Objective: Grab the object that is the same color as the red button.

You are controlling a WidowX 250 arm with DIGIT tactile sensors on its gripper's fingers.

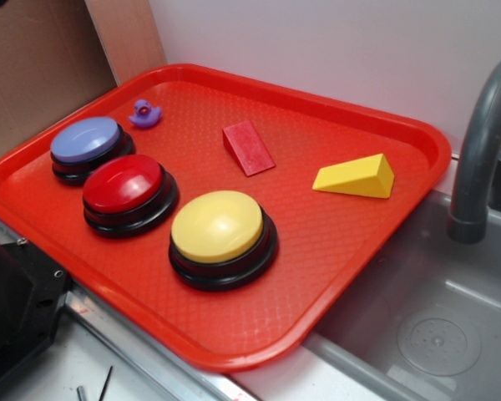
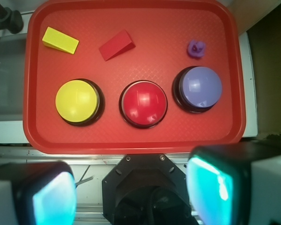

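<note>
A small dark-red wedge, the object [image 1: 249, 148] [image 2: 116, 45], lies on the red tray [image 1: 359, 251] [image 2: 136, 138] near its middle back. The red button [image 1: 127, 190] [image 2: 144, 103], a glossy dome on a black base, stands between a lavender-blue button [image 1: 88, 146] [image 2: 198, 88] and a yellow button [image 1: 221, 236] [image 2: 78, 101]. In the wrist view my gripper [image 2: 136, 194] hangs high over the robot base, outside the tray's near edge. Its two teal-padded fingers [image 2: 54, 199] stand wide apart with nothing between them. The gripper does not show in the exterior view.
A yellow wedge [image 1: 356, 177] [image 2: 60, 40] lies on the tray's faucet side. A small purple duck [image 1: 145, 114] [image 2: 196, 48] sits near the lavender-blue button. A grey faucet [image 1: 482, 150] [image 2: 4, 18] rises over a grey sink [image 1: 438, 326] beside the tray. The black robot base [image 1: 12, 313] [image 2: 147, 187] sits below the tray's near edge.
</note>
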